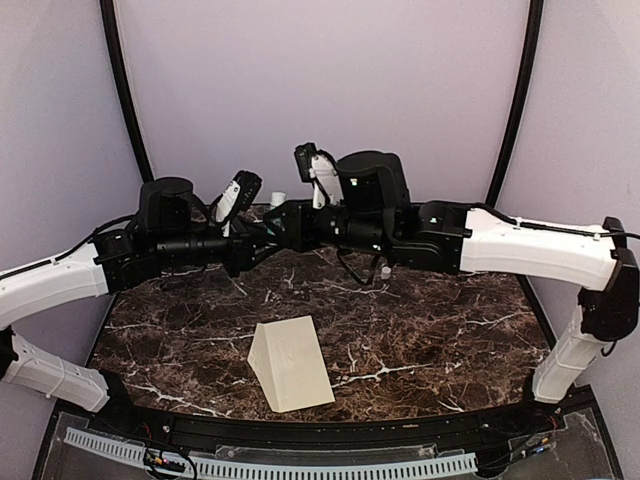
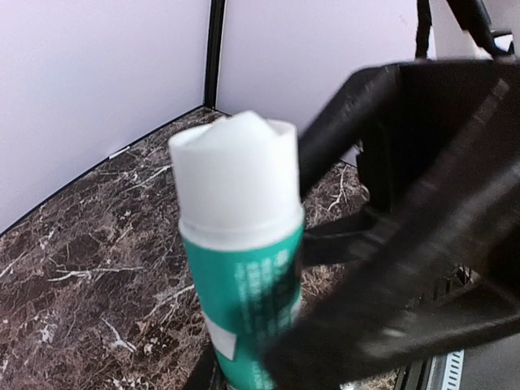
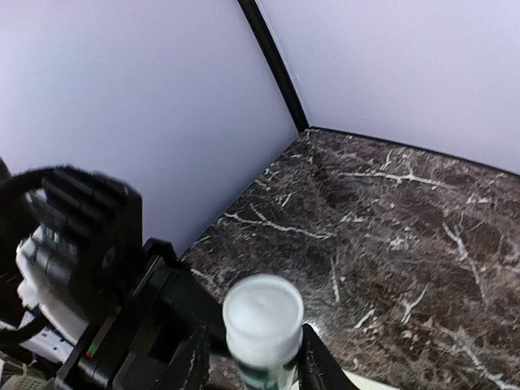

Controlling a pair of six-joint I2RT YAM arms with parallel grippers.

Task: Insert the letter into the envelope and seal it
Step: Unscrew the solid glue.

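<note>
Envelope (image 1: 292, 365), cream with one side folded, lay on the marble worktop (image 1: 450, 330), well apart from both jaws, on their near side and below them. Farther back, the left jaws held a teal-labelled glue stick (image 2: 244, 268) by its lower end. The right jaws stood close on either side of its upper part; whether they gripped it, I could not tell.

Left arm (image 1: 60, 280) and right arm (image 1: 540, 250) both reached inward, forearms near level, wrists meeting tip to tip at centre. Left gripper (image 1: 262, 236) was closed on a glue stick (image 2: 244, 268), which rose straight up in its wrist view. Right gripper (image 1: 283, 222): fingers (image 3: 193, 367) flanked the same stick, one each side. Contact there could not be judged.
</note>
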